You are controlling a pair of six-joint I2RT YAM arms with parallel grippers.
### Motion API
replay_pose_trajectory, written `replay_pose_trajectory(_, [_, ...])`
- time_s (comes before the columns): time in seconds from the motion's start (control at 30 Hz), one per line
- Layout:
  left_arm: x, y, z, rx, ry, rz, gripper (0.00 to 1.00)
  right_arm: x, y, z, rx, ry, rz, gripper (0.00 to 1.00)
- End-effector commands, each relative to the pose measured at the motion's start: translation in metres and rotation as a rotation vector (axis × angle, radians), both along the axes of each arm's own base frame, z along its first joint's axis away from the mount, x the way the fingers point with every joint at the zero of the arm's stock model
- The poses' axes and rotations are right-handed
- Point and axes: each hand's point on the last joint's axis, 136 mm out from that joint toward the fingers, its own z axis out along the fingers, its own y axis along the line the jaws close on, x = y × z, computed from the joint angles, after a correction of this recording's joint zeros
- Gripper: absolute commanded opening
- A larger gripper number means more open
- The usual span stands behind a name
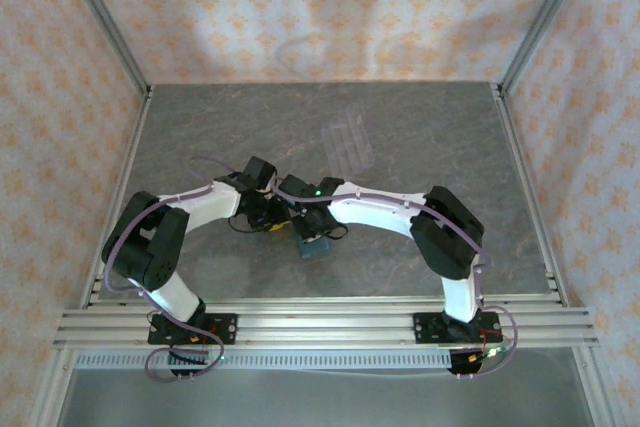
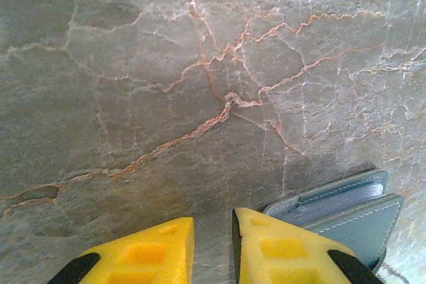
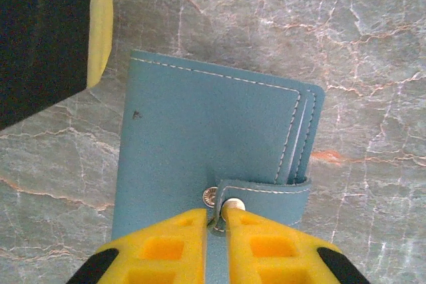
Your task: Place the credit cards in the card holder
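**Unfastening the wallet.** The wallet — teal, folded shut, flat on the table — is lying toward the middle of the near edge, well apart from the clear tray nearer the far edge. The right gripper is closing on the end of the strap, its fingers still slightly apart just beside the pale stud on the cover. The left gripper is hovering just beside the wallet, toward the table's left edge, with its fingers a narrow gap apart and holding nothing. Whether the snap is already free cannot be told. Judged step: the strap is being worked open. Doing this well is likely calling for a peel away from the stud — a straight lift risks carrying the light wallet along — with the left gripper pressing the cover down as a counter-hold.
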Motion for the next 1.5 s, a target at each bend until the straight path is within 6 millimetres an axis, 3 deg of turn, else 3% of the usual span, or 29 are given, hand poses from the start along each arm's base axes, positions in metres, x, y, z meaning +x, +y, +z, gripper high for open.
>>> replay_pose_trajectory(0.0, [0.001,0.001,0.006,-0.021,-0.027,-0.01,0.22,0.002,-0.004,-0.001,-0.056,-0.02,0.008,0.14])
replay_pose_trajectory(0.3, [0.0,-0.001,0.007,-0.03,-0.032,-0.03,0.22,0.003,0.0,-0.004,-0.052,-0.008,0.01,0.09])
replay_pose_trajectory(0.43, [-0.005,-0.002,0.009,-0.045,-0.034,-0.042,0.22,0.002,0.002,-0.003,-0.031,0.001,0.008,0.0])
replay_pose_trajectory(0.87, [-0.036,-0.006,0.007,-0.146,-0.021,-0.042,0.23,0.003,0.004,0.01,0.195,0.067,-0.067,0.0])
replay_pose_trajectory(1.23, [-0.031,-0.018,0.002,-0.211,-0.021,-0.039,0.19,0.003,0.019,0.017,0.386,0.142,-0.101,0.0])
replay_pose_trajectory(1.47, [-0.028,-0.02,-0.002,-0.196,-0.02,-0.043,0.16,0.004,0.017,0.016,0.439,0.18,-0.127,0.0])
